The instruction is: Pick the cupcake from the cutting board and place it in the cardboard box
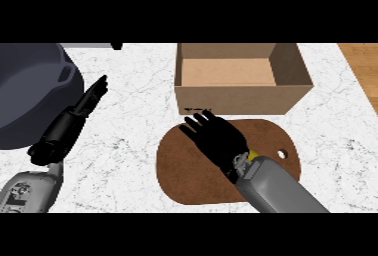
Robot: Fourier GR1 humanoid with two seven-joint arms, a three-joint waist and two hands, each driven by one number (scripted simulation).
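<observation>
The round brown cutting board [184, 175] lies on the white marble counter, just in front of the open cardboard box [240, 100]. My right hand [218, 140] hangs over the board's middle, fingers spread and pointing toward the box's front wall. No cupcake shows plainly; only a small yellow bit [253, 155] peeks out by the wrist, and I cannot tell what it is. The inside of the box looks bare. My left hand [66, 125] rests at the left, fingers straight, holding nothing.
A large dark grey pan [29, 85] fills the upper left, close to my left hand's fingertips. A strip of wooden surface [362, 65] borders the counter at the upper right. Bare marble lies between the left arm and the board.
</observation>
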